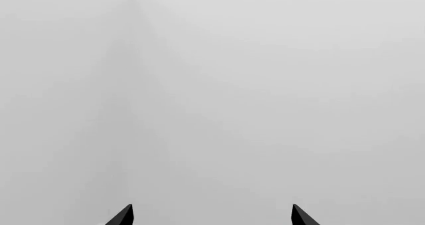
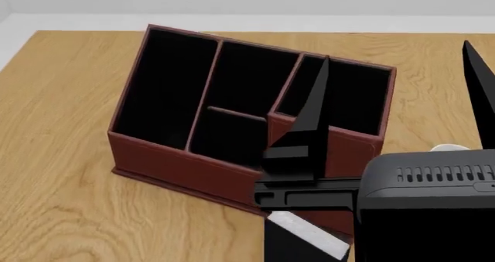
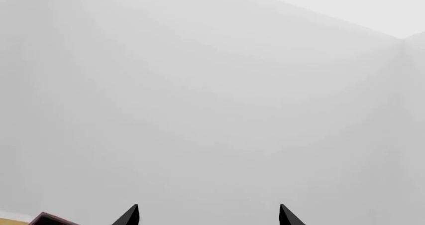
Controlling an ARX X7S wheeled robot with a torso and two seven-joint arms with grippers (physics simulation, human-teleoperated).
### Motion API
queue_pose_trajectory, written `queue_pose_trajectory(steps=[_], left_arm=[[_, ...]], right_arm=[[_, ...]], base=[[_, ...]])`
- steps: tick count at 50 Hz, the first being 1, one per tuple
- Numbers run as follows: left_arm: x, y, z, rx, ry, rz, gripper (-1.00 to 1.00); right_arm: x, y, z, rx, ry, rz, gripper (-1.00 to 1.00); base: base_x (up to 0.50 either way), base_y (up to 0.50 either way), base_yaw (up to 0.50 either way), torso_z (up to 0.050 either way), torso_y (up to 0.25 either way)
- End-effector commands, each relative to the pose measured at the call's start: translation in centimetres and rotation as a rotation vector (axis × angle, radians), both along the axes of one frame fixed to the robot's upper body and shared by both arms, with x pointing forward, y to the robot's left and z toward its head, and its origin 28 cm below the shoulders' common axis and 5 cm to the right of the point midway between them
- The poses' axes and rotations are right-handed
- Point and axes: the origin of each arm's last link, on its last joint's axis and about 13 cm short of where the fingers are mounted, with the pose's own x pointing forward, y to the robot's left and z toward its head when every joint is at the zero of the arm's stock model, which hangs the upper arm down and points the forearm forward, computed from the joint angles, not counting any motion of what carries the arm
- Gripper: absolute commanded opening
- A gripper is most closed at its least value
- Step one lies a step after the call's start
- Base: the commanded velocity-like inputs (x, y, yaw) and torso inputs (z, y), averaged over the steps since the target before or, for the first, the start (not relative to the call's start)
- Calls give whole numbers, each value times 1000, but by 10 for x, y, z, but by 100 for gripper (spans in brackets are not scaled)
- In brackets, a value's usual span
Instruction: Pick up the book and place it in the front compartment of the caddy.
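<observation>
- Our right gripper (image 2: pixel 398 94) sits high in front of the head cam, fingers spread wide, nothing between them. One finger crosses in front of the caddy (image 2: pixel 193 163); the other stands near the right edge of the view.
- Right wrist cam agrees: two fingertips apart, pointing at blank wall, only a sliver of the caddy's corner visible.
- Left gripper (image 1: pixel 212 216) isn't in the head view. Its wrist cam shows two fingertips apart over plain grey, empty.
- The book (image 2: pixel 305 236) stands upright on the table (image 2: pixel 62 128) just in front of the caddy, by its near right corner. Only a black cover and a strip of white page edge show; the rest is cut off by the bottom edge of the view.
- Caddy sits at an angle, open tops facing up, low compartments along the near wall. A bit of something white shows at the right behind the arm; can't tell what.
- Step in hand, as we judge it: reach for the book, not gripped yet.
- To do it well: tilt the wrist down so the cam sees the book, come from above, line fingers across the covers, keep clear of the caddy wall.
- Risk: book is close to the caddy, so a finger could catch the wall or shove the book under it.
</observation>
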Motion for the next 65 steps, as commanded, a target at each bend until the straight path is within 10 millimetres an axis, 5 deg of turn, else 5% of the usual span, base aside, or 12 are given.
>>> queue_pose_trajectory(steps=[1,49,57,65], left_arm=[[0,-1,0,0,-1,-5,100],[0,-1,1,-2,-5,-7,100],[-1,1,1,-9,-6,-6,100],[-2,1,2,-14,-9,-7,100]], right_arm=[[0,0,0,-2,0,-1,100],[1,0,4,2,-2,-5,100],[5,-5,18,-20,68,26,100],[4,-22,58,-103,224,97,100]], base=[[297,78,0,0,0],[223,58,0,0,1],[0,0,0,0,0],[0,0,0,0,0]])
